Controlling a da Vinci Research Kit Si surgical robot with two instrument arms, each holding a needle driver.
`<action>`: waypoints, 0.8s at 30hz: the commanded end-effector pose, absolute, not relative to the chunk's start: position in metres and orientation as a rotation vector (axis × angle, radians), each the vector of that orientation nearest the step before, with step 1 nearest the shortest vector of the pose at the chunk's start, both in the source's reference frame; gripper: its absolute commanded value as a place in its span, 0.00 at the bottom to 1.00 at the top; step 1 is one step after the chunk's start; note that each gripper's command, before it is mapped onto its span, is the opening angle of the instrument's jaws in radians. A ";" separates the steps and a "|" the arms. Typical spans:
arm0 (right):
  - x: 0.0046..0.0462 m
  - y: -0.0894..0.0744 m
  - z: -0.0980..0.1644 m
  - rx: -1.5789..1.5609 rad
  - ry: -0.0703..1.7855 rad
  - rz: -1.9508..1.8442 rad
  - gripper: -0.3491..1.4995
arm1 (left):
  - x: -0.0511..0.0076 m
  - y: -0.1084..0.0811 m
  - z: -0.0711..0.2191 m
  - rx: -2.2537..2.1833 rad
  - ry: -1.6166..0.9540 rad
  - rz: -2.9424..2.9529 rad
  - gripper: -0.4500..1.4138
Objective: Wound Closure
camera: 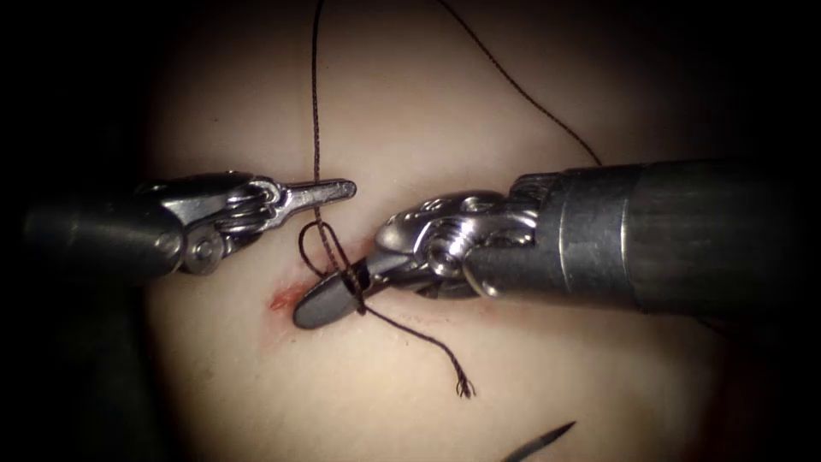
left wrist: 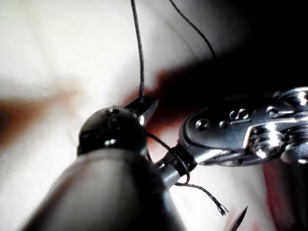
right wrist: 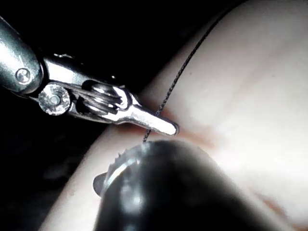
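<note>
The pale tissue (camera: 530,376) has a short cut (camera: 286,299) edged with red fluid. My left tool (camera: 346,186) lies just left of and above the cut, jaws shut on the long thread (camera: 315,103) that rises out of view. The left tool's jaws (right wrist: 168,127) pinch that strand (right wrist: 180,77). My right tool (camera: 312,312) reaches in over the cut, jaws together, with thread loops (camera: 353,287) wound around them (left wrist: 178,161). A short frayed tail (camera: 462,387) trails toward the lower right. The needle (camera: 547,441) lies free on the tissue, held by neither tool, its tip (left wrist: 238,220) bare.
A second strand of thread (camera: 522,90) runs from the top edge down behind the right tool's shaft (camera: 684,235). The left tool's shaft (camera: 85,235) comes in from the left edge.
</note>
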State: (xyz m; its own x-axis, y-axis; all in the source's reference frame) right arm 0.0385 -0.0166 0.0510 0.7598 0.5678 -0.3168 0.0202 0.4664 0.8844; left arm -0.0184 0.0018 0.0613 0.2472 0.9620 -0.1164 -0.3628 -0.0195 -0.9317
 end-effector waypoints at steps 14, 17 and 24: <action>0.0393 -0.015 0.051 0.920 0.311 0.107 0.03 | -0.0197 0.002 0.061 -1.187 -0.751 1.179 0.00; 0.0395 -0.015 0.051 0.917 0.318 0.092 0.21 | -0.0198 0.002 0.061 -1.176 -0.755 1.189 0.00; 0.0395 -0.014 0.051 0.891 0.270 0.075 0.27 | -0.0200 0.001 0.061 -1.165 -0.762 1.202 0.00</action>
